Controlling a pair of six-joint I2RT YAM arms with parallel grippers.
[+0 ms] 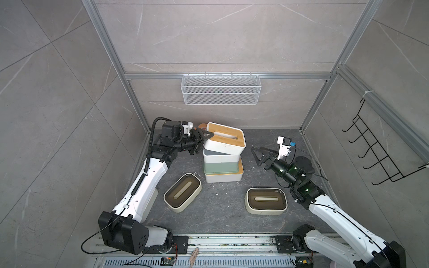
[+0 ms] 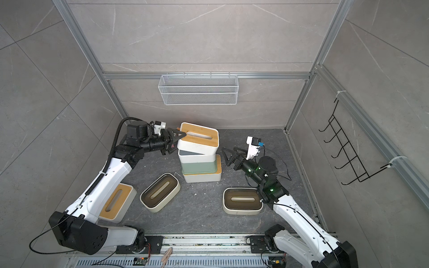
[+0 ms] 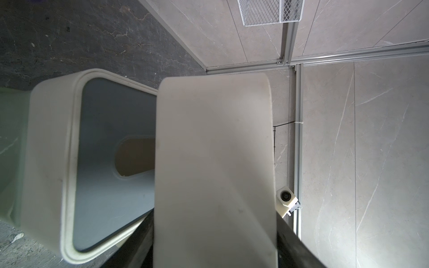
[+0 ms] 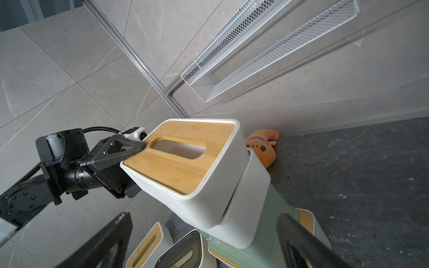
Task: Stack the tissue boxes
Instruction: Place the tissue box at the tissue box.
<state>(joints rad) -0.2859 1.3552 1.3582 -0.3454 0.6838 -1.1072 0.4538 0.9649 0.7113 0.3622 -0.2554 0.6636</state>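
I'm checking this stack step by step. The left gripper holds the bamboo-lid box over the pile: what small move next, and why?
Probably turn the bamboo-lid box square with the grey-lid box below and settle it flat before letting go: the left gripper clamps its end, and it lies skewed and tilted over it.

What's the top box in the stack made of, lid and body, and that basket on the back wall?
On the top box, the body looks like smooth matte white plastic, with rounded moulded corners. Its lid looks like bamboo or light wood, showing straight grain lines; a veneer is possible. The basket is white-coated wire mesh, probably metal, see-through lattice.
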